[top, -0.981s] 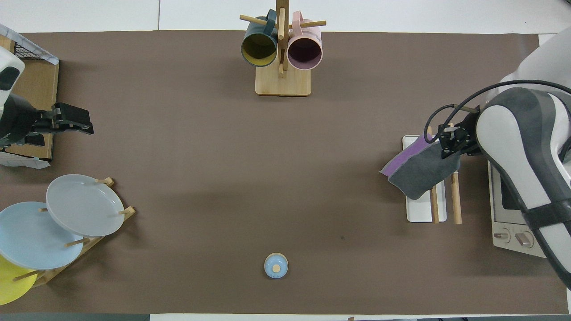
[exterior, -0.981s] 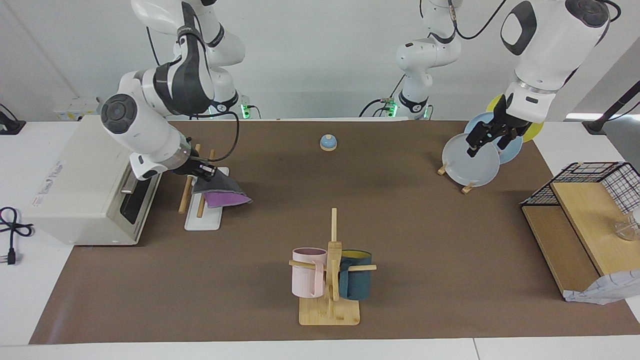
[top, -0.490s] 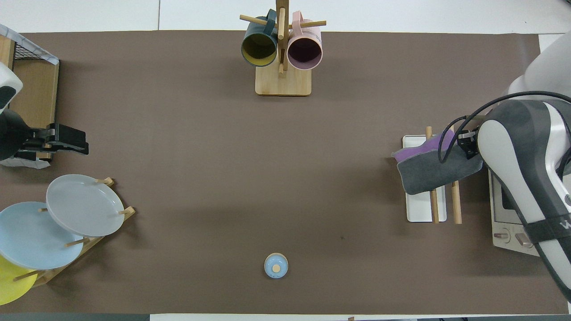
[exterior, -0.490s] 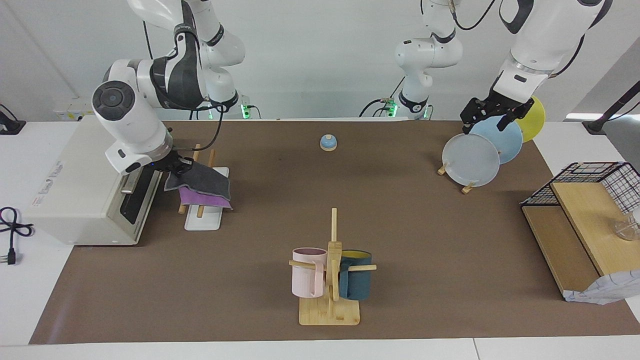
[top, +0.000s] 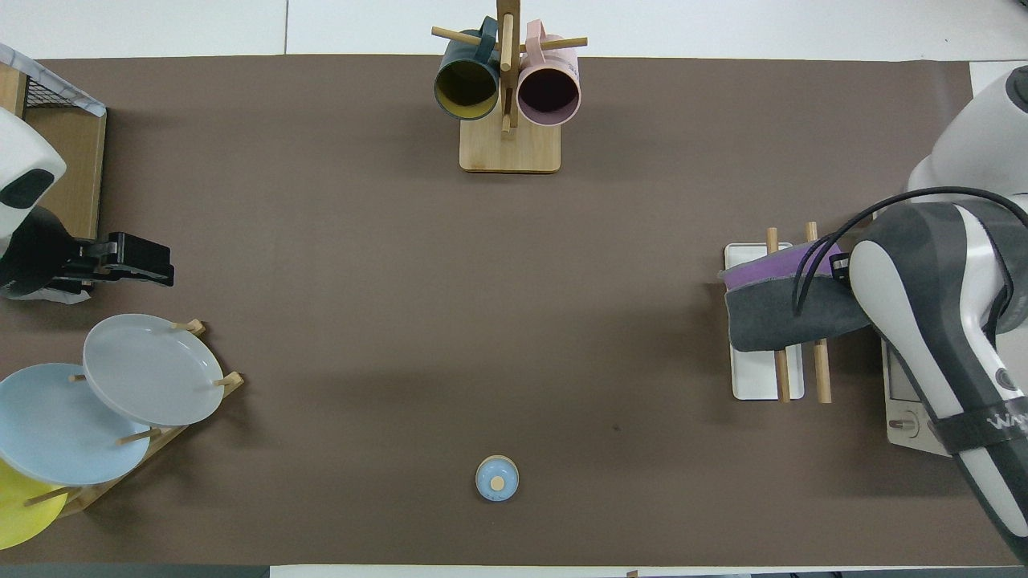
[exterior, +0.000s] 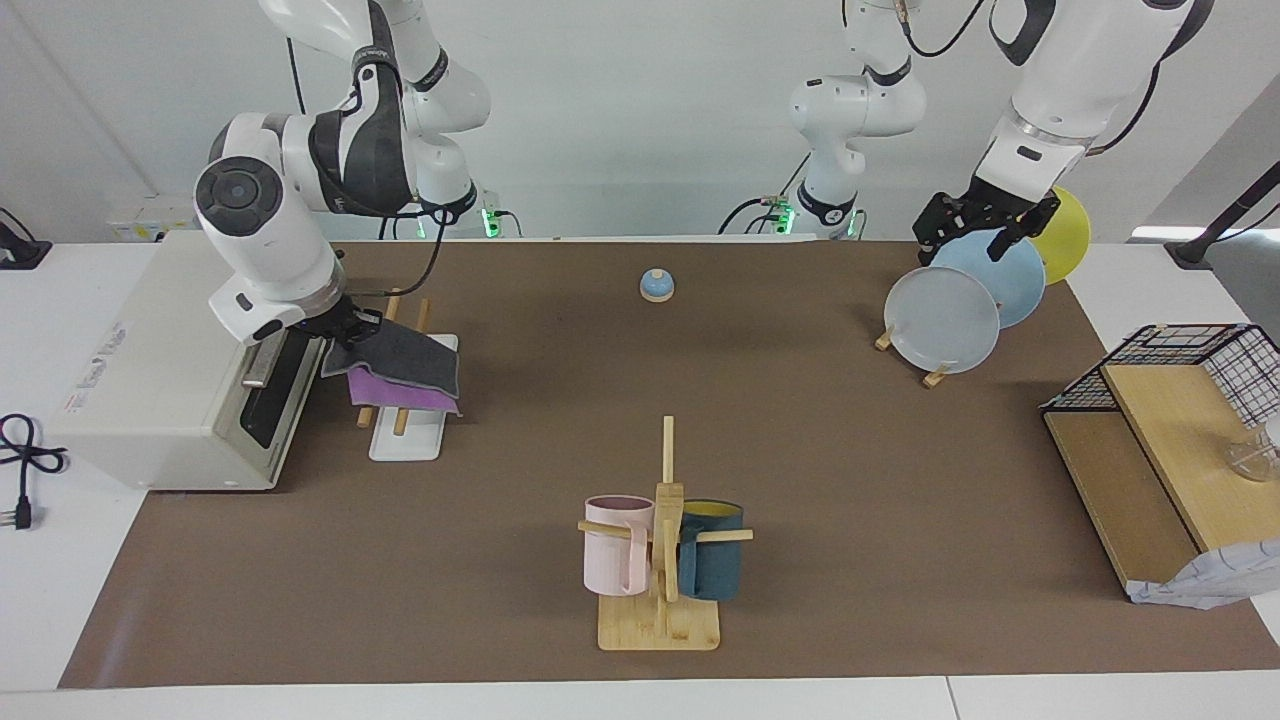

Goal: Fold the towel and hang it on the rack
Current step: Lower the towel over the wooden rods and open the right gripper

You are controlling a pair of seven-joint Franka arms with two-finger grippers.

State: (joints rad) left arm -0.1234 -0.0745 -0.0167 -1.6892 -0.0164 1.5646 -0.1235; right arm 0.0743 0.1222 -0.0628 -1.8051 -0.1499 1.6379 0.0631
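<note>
The towel (exterior: 400, 365) (top: 783, 317) is folded, dark grey on top with purple showing at its edge. It is spread across both wooden rods of the rack (exterior: 405, 440) (top: 759, 377), at the right arm's end of the table. My right gripper (exterior: 350, 325) is shut on the towel's corner, at the rack's side next to the white appliance. In the overhead view the arm hides that hand. My left gripper (exterior: 965, 245) (top: 157, 269) hangs open and holds nothing, just above the plates at the left arm's end.
A white appliance (exterior: 160, 370) stands right beside the rack. A mug tree (exterior: 660, 560) with two mugs stands mid-table, far from the robots. A plate stand (exterior: 945, 320), a small blue bell (exterior: 656, 286) and a wire-and-wood shelf (exterior: 1180, 400) with a patterned cloth (exterior: 1210, 585) are also on the table.
My right gripper has carried the towel toward the appliance, so it now lies flatter across both rods. My left gripper has shifted slightly toward the plates, at about the same height.
</note>
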